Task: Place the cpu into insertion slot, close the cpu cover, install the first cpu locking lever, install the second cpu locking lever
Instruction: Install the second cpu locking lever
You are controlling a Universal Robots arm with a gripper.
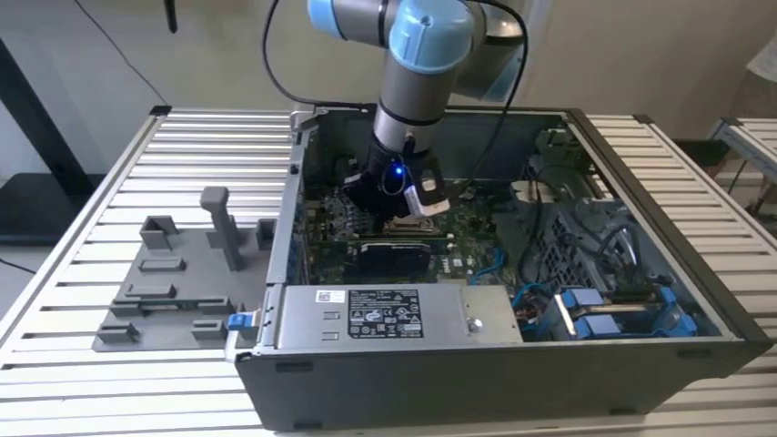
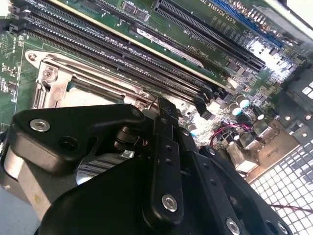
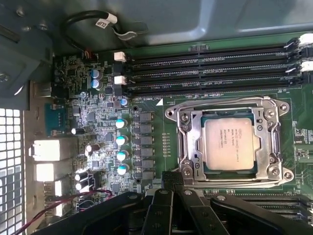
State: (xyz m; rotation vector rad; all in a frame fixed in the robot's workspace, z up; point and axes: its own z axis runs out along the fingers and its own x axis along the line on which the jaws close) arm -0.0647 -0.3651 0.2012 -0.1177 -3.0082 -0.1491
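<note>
The cpu [image 3: 230, 144] sits seated in the insertion slot [image 3: 270, 147], with the cpu cover [image 3: 195, 139] lying down around it. The hand [image 3: 171, 182] hovers just beside the socket's edge; it is clenched. Judged stage: lever installation, demanding precise hooking.
</note>
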